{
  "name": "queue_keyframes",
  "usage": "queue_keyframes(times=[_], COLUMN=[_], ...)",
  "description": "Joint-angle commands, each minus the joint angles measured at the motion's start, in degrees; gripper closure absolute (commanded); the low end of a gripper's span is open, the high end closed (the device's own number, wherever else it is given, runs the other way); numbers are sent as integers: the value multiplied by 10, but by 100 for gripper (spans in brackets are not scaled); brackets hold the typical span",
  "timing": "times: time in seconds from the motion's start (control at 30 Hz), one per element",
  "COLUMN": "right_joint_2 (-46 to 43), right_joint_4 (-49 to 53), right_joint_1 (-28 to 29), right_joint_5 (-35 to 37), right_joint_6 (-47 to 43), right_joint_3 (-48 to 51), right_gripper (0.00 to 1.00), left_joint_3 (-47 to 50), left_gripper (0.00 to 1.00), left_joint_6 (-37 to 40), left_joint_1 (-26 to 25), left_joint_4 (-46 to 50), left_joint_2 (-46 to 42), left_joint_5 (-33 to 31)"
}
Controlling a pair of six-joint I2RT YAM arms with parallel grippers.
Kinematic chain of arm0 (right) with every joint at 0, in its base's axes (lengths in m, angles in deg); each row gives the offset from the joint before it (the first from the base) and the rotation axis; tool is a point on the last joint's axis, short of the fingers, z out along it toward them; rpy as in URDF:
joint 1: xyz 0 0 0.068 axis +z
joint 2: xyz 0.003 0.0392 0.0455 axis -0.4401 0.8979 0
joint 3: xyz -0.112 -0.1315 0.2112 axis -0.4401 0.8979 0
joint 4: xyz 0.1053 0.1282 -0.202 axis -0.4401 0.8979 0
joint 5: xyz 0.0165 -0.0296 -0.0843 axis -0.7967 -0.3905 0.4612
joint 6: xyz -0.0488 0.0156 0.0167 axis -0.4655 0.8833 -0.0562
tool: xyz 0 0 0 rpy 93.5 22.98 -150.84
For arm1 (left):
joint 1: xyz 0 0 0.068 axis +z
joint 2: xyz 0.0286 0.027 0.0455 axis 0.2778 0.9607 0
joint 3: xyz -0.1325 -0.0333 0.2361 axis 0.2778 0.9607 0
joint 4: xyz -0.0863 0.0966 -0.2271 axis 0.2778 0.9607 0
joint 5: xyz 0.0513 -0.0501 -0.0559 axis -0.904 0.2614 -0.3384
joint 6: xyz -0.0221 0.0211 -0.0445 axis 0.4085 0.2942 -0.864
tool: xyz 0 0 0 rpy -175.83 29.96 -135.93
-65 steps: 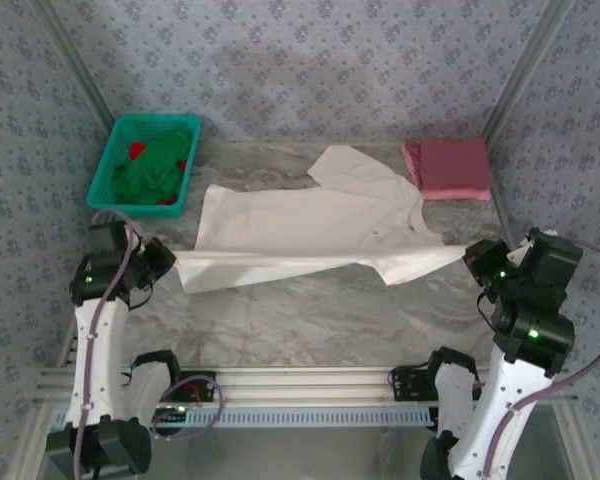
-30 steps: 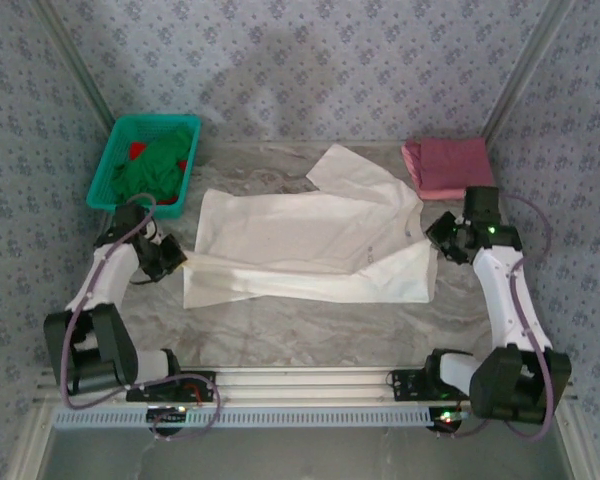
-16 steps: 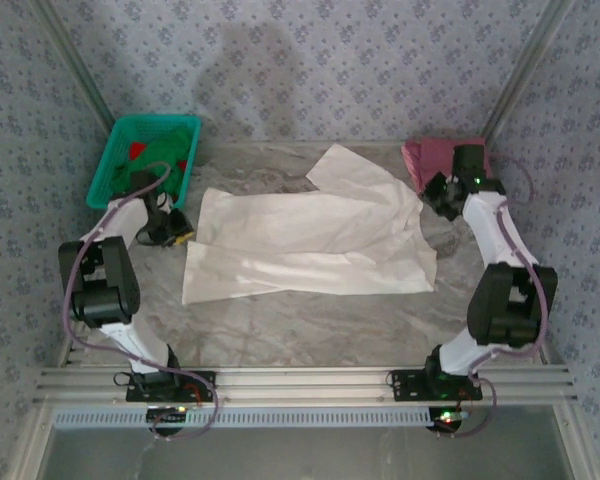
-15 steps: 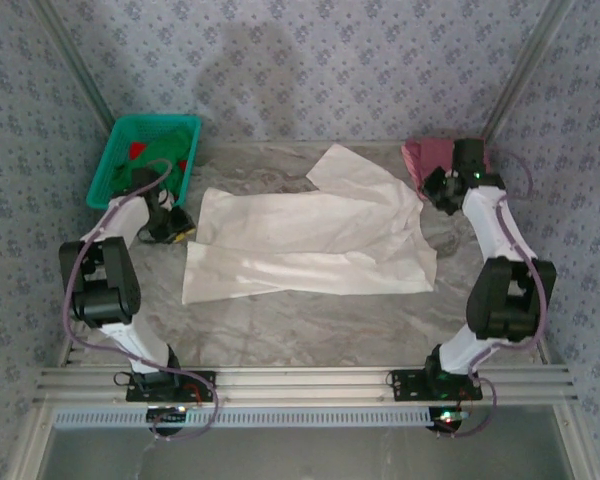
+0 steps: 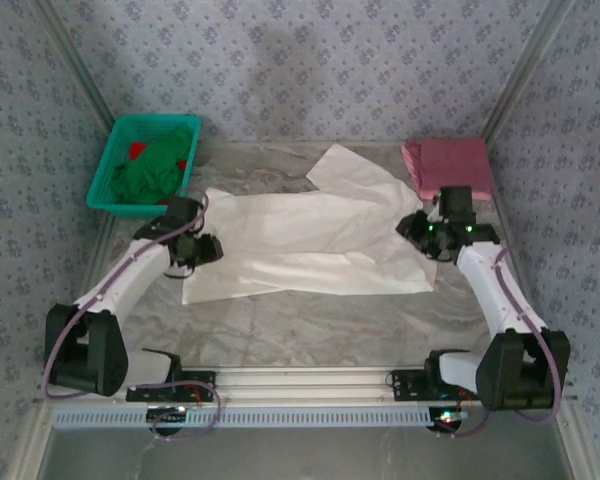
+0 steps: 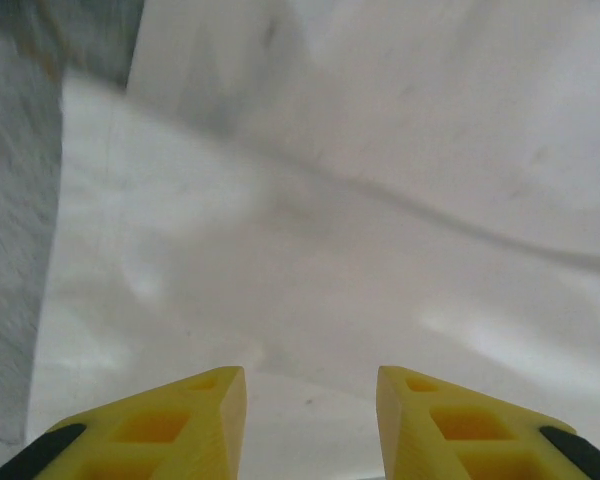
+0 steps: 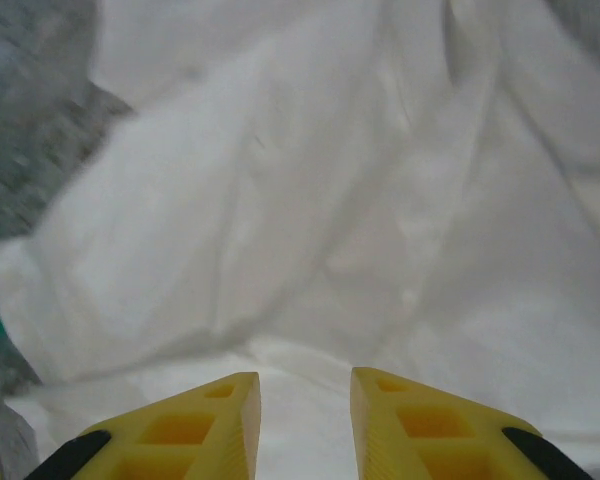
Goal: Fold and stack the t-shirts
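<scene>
You are hovering the left gripper [image 6: 310, 376] and right gripper [image 7: 305, 378], both released, over opposite ends of the cream-white t-shirt [image 5: 310, 245] lying mid-way across the surface [image 5: 310, 320], seemingly lining up its next fold.

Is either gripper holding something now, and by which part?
Nothing is held. The left gripper and the right gripper both stand open over the cream-white t-shirt.
</scene>
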Motion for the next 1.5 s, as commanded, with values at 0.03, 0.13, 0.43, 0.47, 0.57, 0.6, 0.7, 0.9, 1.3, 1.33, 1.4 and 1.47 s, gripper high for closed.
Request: queue_keyframes(times=[0.03, 0.13, 0.43, 0.47, 0.57, 0.6, 0.7, 0.9, 1.3, 1.33, 1.4, 1.47], right_joint_2=[8, 49, 139, 145, 170, 179, 194, 222, 310, 331, 363, 383], right_joint_4=[-29, -59, -133, -139, -158, -164, -170, -168, 1, 18, 46, 61], right_joint_1=[24, 51, 87, 87, 88, 88, 97, 97, 112, 112, 112, 112], right_joint_5=[-26, -48, 7, 15, 14, 9, 25, 35, 118, 109, 99, 91], right_joint_6=[31, 33, 87, 91, 97, 99, 105, 106, 15, 8, -19, -45], right_joint_3=[61, 63, 61, 62, 57, 52, 41, 7, -240, -269, -316, -358], right_gripper=[66, 64, 55, 55, 58, 62, 74, 98, 89, 80, 68, 61], left_joint_3=[69, 89, 100, 100, 100, 101, 102, 107, 111, 110, 106, 101], left_gripper=[63, 63, 63, 63, 63, 63, 64, 64, 63, 63, 63, 62], left_joint_6=[-36, -33, -26, -24, -22, -21, -20, -22, -23, -22, -21, -19], left_joint_1=[-1, 0, 0, 0, 0, 0, 0, 0, 2, 3, 3, 3], left_joint_4=[-54, -81, -125, -126, -130, -132, -136, -136, -107, -107, -105, -101], left_joint_2=[6, 31, 85, 90, 100, 103, 107, 99, 74, 75, 76, 78], left_joint_5=[-17, -27, -32, -32, -31, -30, -27, -29, -44, -43, -44, -44])
